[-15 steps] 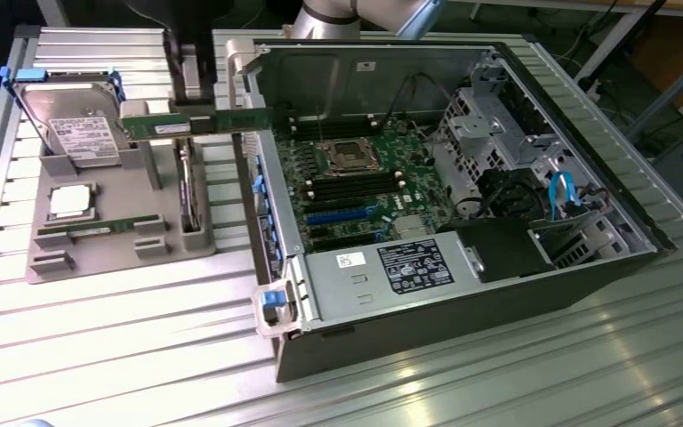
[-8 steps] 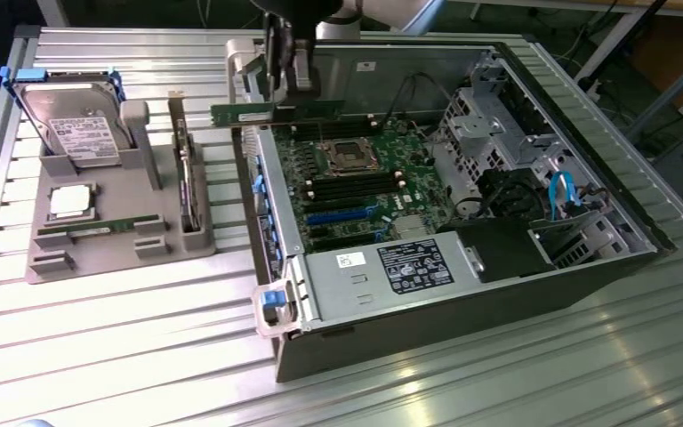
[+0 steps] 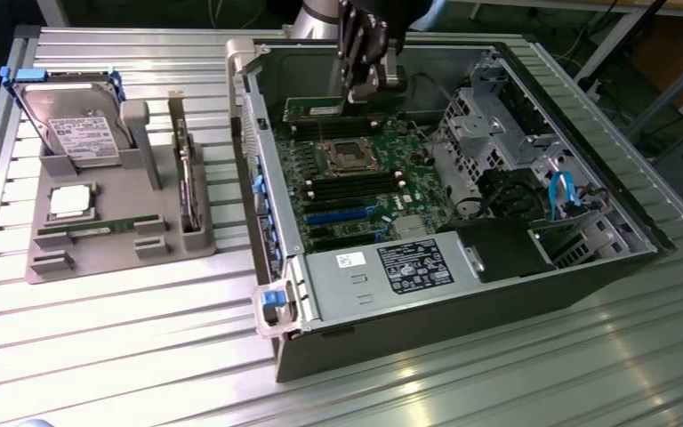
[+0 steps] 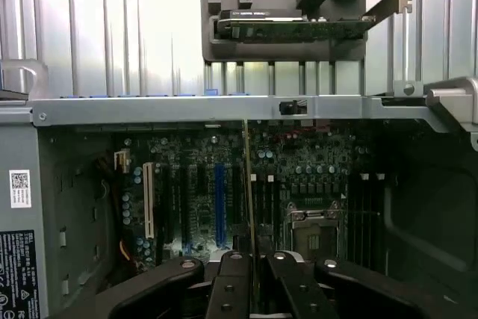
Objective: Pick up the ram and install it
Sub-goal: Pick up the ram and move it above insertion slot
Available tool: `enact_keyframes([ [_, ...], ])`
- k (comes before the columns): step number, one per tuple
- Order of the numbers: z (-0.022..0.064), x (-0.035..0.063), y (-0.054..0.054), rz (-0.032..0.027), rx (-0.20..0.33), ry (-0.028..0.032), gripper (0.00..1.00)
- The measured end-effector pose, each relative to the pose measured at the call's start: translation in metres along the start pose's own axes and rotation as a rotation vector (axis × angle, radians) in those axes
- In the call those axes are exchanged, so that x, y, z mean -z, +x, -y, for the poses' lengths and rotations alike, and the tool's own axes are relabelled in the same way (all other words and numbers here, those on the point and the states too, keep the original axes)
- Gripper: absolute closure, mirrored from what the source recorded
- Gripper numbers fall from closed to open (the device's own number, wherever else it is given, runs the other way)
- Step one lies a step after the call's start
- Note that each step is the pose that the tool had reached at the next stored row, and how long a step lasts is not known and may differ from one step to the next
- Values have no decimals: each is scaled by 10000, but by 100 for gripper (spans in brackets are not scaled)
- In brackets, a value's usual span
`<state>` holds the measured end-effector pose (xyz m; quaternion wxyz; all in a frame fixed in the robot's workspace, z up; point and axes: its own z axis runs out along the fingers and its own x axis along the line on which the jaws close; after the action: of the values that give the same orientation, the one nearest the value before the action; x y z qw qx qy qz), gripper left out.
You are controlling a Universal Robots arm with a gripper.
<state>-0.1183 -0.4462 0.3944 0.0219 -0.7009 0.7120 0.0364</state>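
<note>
Where the gripper (image 3: 362, 94) clamps, the ram (image 4: 249, 184) runs thin.

Bright overhead light glares white off the ribbed metal tabletop (image 3: 461, 374); the open computer case (image 3: 461, 313) interior sits dim, shadowed.

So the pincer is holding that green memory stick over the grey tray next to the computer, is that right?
Not quite. The pincer holds the ram inside the open computer case, above the motherboard, not over the grey tray. The exterior view shows it.
</note>
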Motion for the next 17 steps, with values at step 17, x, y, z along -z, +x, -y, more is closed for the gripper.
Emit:
enact_keyframes([
  [17, 508, 2, -8, -6, 12, 152, 86],
])
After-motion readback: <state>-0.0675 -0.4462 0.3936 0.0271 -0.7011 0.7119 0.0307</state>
